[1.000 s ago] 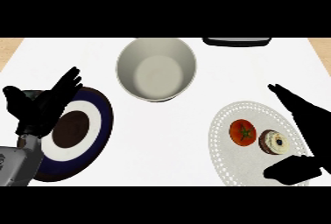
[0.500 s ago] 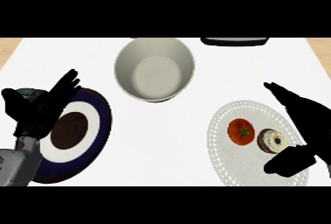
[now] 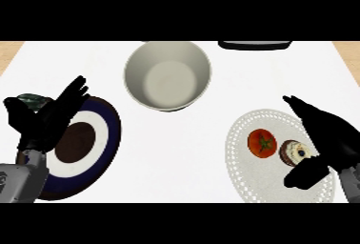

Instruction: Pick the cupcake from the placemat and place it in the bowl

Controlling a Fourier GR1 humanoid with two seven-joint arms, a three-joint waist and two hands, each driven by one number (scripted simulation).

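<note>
A small cupcake (image 3: pixel 296 152) with white frosting and a dark wrapper sits on the white lacy placemat (image 3: pixel 246 167) at the right, next to a red tomato (image 3: pixel 262 142). My right hand (image 3: pixel 330 138) is open right beside the cupcake, straight fingers along its right side and the thumb just below it. The pale bowl (image 3: pixel 168 74) stands empty at the top middle. My left hand (image 3: pixel 45 119) rests open at the left, over a dark blue plate.
The dark blue and white plate (image 3: pixel 95 147) with a brown centre lies at the left. A greenish object (image 3: pixel 32 99) peeks out behind my left hand. A dark item (image 3: pixel 255 45) lies at the counter's far edge.
My right hand has drifted slightly left and closer to the cupcake. The left hand has barely moved.
</note>
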